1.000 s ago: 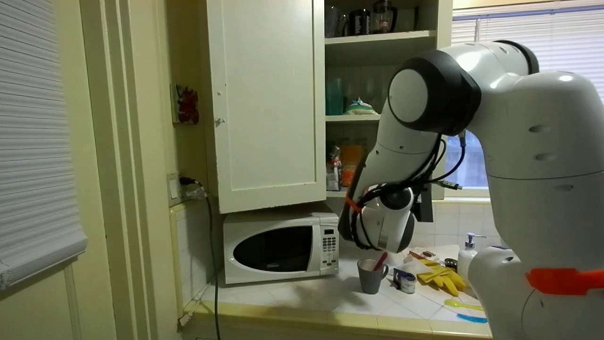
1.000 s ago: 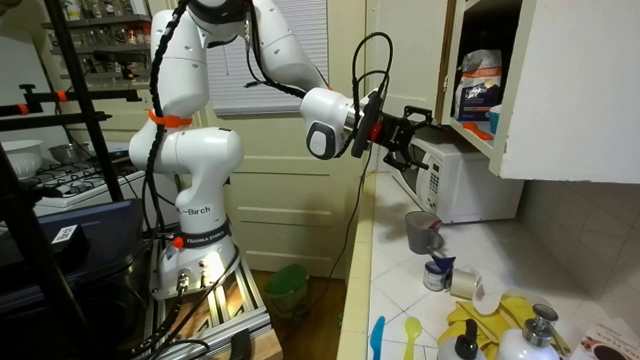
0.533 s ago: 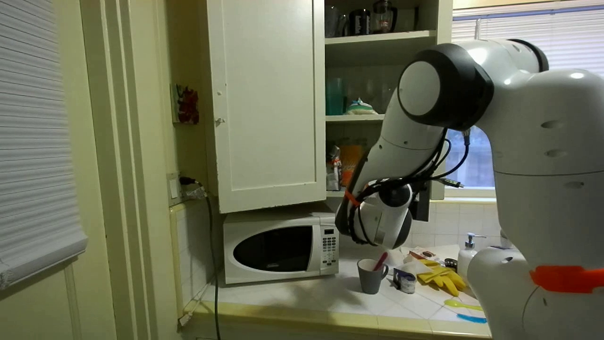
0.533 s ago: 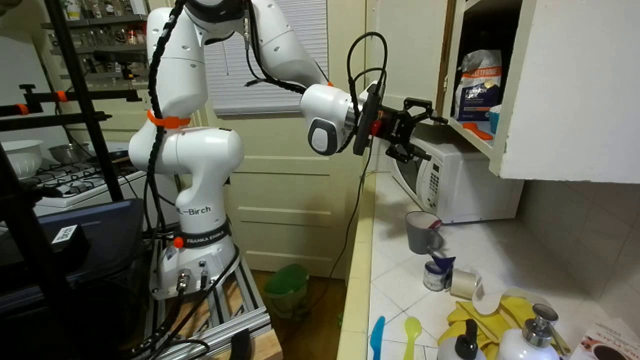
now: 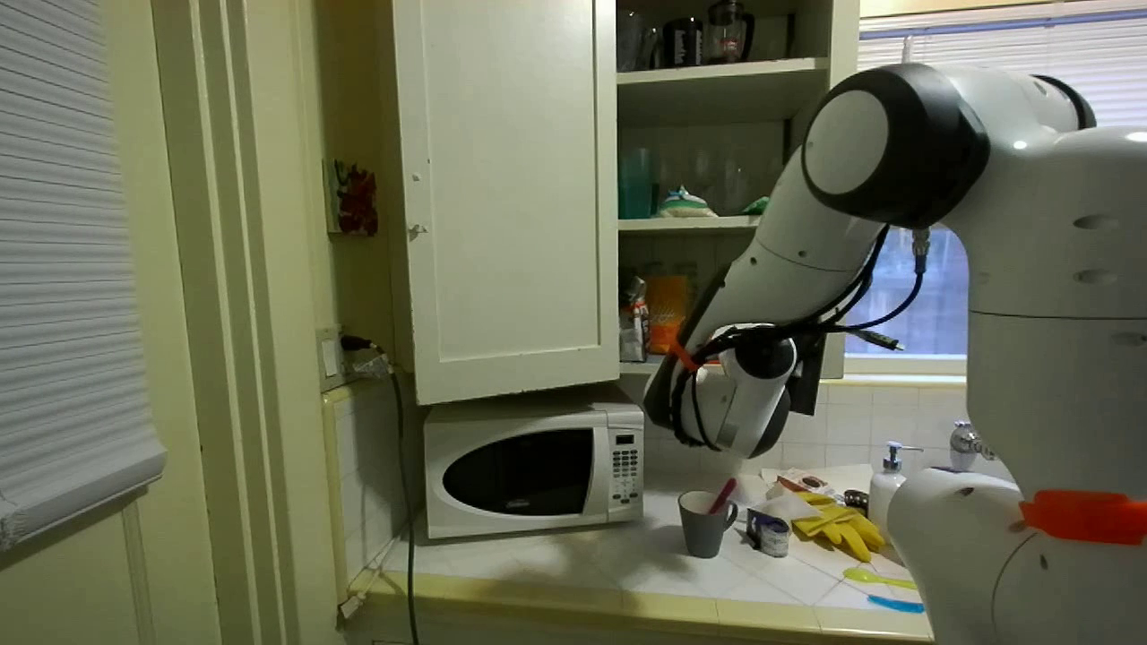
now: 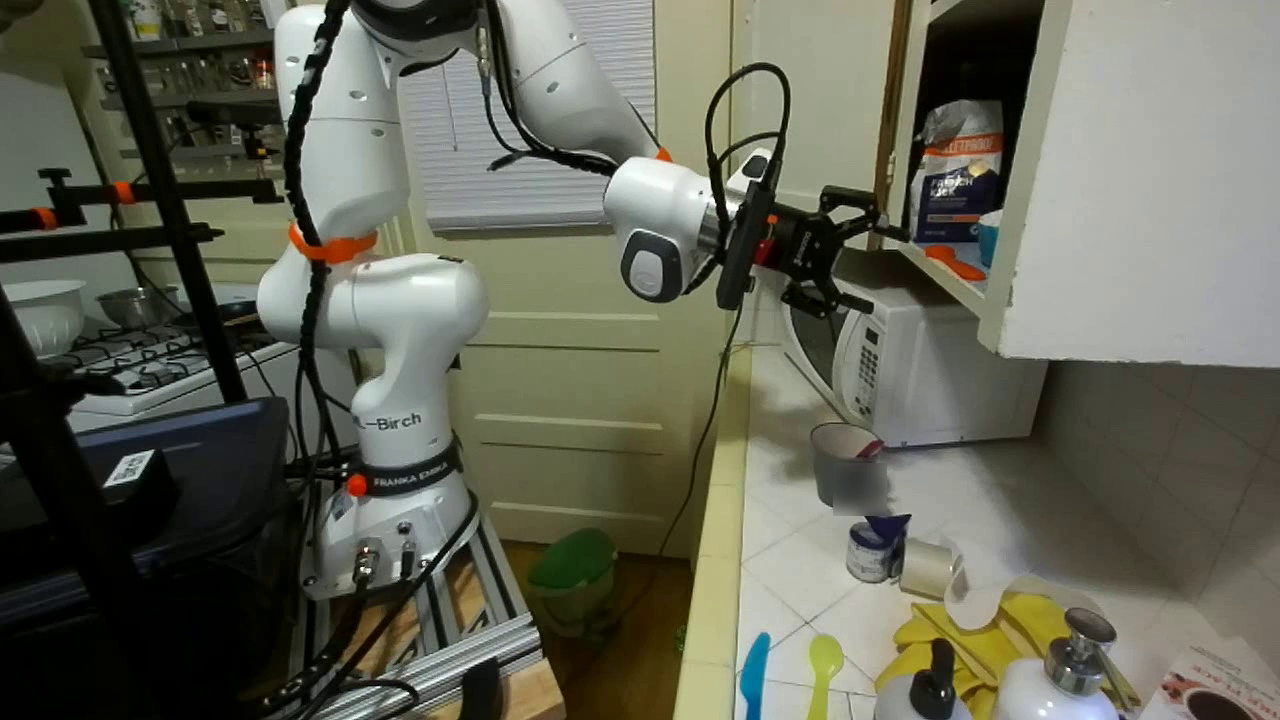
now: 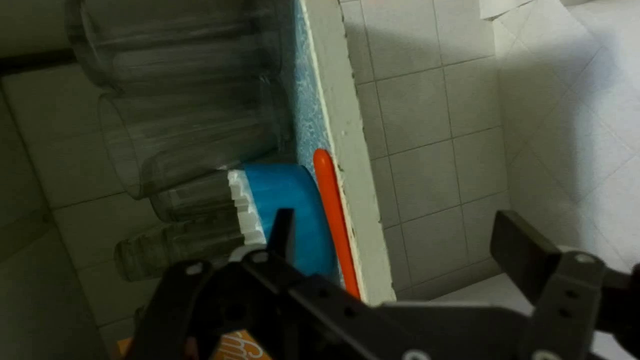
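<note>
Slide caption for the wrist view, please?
Open gripper facing a shelf with an orange utensil, a blue container and clear glasses.

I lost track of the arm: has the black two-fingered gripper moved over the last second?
Yes: in an exterior view, the gripper has moved up and slightly right in the picture, judged against the white boxy microwave.

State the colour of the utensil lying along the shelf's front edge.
The utensil is bright orange; the wrist view shows it best.
</note>
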{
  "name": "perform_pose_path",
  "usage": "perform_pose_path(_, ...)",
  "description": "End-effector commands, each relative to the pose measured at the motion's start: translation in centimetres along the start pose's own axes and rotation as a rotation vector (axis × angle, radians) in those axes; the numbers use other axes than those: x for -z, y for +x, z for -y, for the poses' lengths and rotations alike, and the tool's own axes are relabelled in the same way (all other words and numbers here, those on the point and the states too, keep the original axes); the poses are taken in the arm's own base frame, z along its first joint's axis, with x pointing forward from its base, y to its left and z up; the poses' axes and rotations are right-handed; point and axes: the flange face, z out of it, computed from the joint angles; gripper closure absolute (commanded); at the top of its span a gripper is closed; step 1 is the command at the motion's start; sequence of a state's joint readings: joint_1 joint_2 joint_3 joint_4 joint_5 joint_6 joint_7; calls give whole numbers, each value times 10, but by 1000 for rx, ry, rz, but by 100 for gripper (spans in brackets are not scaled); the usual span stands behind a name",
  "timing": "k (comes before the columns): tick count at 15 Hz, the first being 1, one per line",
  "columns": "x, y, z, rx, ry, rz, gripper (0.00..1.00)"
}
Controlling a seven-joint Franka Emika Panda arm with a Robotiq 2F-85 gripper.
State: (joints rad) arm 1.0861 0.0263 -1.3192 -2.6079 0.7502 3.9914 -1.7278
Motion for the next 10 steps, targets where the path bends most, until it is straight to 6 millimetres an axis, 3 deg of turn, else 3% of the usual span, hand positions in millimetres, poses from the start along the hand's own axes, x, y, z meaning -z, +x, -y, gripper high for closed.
perform_pose_path(1,-6,-5,-7,-47,39,-47,0)
perform_pose_path(10,-26,-11,-14,-124,180,-112,0)
